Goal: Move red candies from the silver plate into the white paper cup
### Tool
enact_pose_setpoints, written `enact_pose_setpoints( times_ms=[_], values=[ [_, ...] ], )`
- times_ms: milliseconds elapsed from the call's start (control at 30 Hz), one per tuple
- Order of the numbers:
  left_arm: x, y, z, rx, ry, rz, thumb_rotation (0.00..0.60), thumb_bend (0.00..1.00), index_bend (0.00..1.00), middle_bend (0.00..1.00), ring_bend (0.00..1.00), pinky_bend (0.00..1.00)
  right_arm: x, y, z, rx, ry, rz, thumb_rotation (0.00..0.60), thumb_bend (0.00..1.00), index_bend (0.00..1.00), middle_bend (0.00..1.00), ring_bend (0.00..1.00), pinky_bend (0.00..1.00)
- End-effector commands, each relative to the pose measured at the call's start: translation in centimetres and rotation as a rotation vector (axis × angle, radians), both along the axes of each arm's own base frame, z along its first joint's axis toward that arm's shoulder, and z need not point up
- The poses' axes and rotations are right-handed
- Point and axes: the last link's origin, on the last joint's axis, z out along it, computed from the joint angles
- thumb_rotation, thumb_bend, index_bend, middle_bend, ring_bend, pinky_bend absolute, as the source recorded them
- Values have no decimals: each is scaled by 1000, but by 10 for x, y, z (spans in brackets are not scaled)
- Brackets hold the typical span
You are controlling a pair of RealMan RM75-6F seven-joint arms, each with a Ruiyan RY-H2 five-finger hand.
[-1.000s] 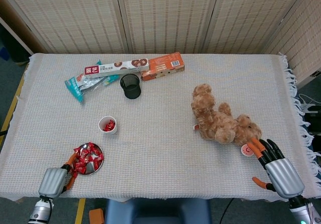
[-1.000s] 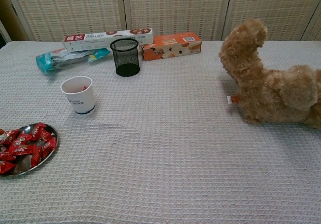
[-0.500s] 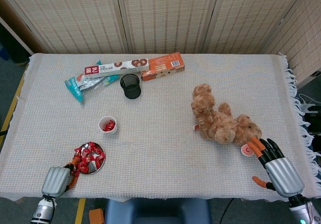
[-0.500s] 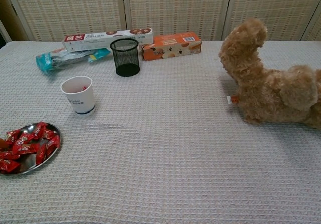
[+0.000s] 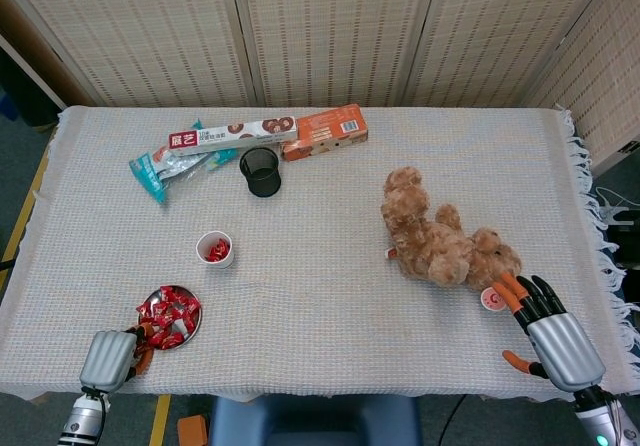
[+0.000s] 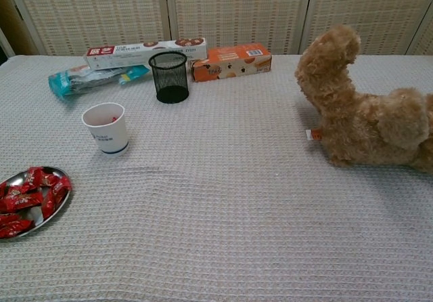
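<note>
1. My left robot hand (image 5: 108,358) sits at the near left edge of the desk (image 5: 320,296), its fingers reaching the near rim of the silver plate (image 5: 190,318); whether it grips anything I cannot tell.
2. The red candies (image 5: 165,318) are piled on the silver plate, near the left corner.
3. The white paper cup (image 5: 215,249) stands upright farther back, apart from the plate, with red candy inside.
4. My right robot hand (image 5: 548,328) rests at the near right, fingers spread, holding nothing, its tips just beside the brown teddy bear (image 5: 436,241).
5. A black mesh cup (image 5: 260,171) and snack boxes (image 5: 268,136) lie at the far side.
</note>
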Motion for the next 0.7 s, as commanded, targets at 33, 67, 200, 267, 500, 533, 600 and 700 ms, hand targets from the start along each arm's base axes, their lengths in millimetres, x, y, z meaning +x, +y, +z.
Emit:
enact_pose_setpoints(
  times_ms=[33, 67, 200, 267, 500, 533, 600, 700],
  values=[
    [2, 1, 1, 2, -5, -9, 600, 375, 459, 583, 871, 1000, 0, 0, 0, 1, 1, 0, 600, 64, 0, 0, 0, 0],
    [3, 2, 1, 4, -6, -13, 600, 375, 459, 586, 871, 1000, 0, 0, 0, 1, 1, -1, 600, 64, 0, 0, 0, 0],
    [6, 4, 3, 9, -13, -21, 600, 375, 473, 602, 870, 1000, 0, 0, 0, -2, 0, -2, 600, 65, 0, 0, 0, 0],
    [6, 5, 4, 9, -13, -23, 600, 376, 480, 607, 870, 1000, 0, 0, 1, -2, 0, -2, 600, 64, 0, 0, 0, 0],
    [9, 7, 8, 18, -12, -32, 600, 376, 484, 612, 871, 1000, 0, -1, 0, -1, 2, -3, 600, 64, 0, 0, 0, 0],
    [9, 7, 9, 22, -14, -34, 600, 375, 486, 613, 871, 1000, -1, -1, 0, -1, 2, -3, 600, 64, 0, 0, 0, 0],
    [11, 8, 13, 33, -25, -39, 600, 374, 490, 619, 871, 1000, -1, -1, 0, -1, 2, -4, 600, 64, 0, 0, 0, 0],
    [19, 14, 23, 56, -53, -62, 600, 372, 495, 624, 872, 1000, -1, -2, -1, 2, 5, -6, 600, 64, 0, 0, 0, 0]
  ],
)
